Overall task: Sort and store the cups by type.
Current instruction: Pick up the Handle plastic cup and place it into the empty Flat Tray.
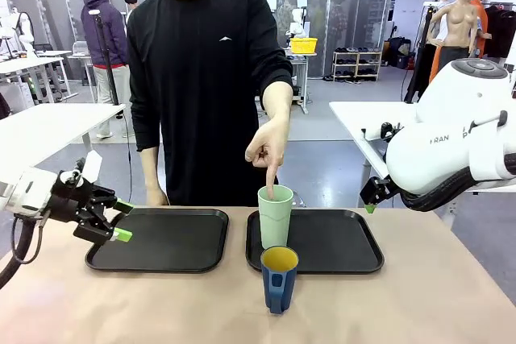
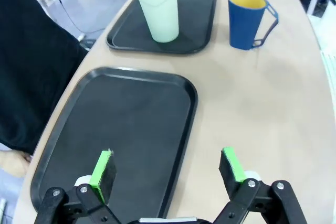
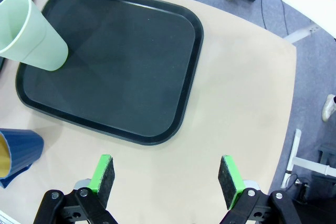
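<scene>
Cups sit well ahead of our left jaws: mint tumbler (image 2: 157, 6) on the farther tray (image 2: 198, 11), blue mug (image 2: 247, 19) beside it on bare tabletop (image 2: 252, 103). A person's hand (image 1: 268, 149) points into the tumbler; we read that as a cue. Both jaws released, empty.

Holds L gripper (image 1: 121, 221) (image 2: 167, 163) low at own L side, wrist approx level, fingers aimed twd centre, jaws spread wide, nothing btwn pads. Folds R arm (image 1: 451, 138) high at own R side, elbow up, forearm angled down. Carries R gripper (image 3: 166, 162) facing down, jaws equally wide, pads empty. Opposite, as for the person: bends one arm fwd, curls pointing hand (image 1: 266, 149), extends index finger (image 1: 272, 176) straight down. Hangs other hand (image 1: 156, 196) low at side.
</scene>
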Tool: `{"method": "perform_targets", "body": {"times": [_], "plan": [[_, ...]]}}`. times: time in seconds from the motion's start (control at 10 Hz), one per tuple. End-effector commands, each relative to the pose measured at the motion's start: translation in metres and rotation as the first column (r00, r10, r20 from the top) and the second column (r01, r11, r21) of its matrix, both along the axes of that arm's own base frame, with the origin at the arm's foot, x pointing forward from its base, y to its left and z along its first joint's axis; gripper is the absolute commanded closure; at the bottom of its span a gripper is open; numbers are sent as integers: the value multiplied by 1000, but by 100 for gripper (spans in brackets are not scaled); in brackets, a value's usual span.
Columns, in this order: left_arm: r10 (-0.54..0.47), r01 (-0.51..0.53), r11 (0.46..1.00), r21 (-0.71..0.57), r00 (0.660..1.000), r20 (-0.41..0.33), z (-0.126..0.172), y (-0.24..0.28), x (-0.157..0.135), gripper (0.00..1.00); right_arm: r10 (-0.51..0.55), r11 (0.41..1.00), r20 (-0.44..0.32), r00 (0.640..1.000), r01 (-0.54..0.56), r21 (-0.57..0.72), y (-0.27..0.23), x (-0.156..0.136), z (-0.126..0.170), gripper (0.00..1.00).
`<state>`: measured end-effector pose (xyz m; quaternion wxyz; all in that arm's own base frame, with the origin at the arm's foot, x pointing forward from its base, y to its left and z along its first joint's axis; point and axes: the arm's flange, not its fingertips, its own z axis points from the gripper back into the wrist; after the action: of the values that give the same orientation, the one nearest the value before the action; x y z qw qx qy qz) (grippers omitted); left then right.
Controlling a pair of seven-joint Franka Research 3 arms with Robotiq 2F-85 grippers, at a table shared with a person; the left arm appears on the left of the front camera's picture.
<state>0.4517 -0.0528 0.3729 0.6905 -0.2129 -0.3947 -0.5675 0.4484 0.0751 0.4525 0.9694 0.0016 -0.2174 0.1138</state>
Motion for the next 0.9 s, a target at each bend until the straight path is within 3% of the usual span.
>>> {"method": "perform_targets", "body": {"times": [0.0, 0.7, 0.8], "plan": [[-1, 2, 1000, -19, 1000, 28, 0, -3, 0, 0, -2, 1000, 1, 1000, 2, 2, -1, 0, 0, 0], [-1, 2, 1000, -19, 1000, 28, 0, -3, 0, 0, 0, 1000, 0, 1000, 0, 0, 0, 0, 0, 0], [-1, 2, 1000, -19, 1000, 28, 0, -3, 0, 0, 154, 984, -41, 987, -157, -83, -4, -4, 2, 0]]}}
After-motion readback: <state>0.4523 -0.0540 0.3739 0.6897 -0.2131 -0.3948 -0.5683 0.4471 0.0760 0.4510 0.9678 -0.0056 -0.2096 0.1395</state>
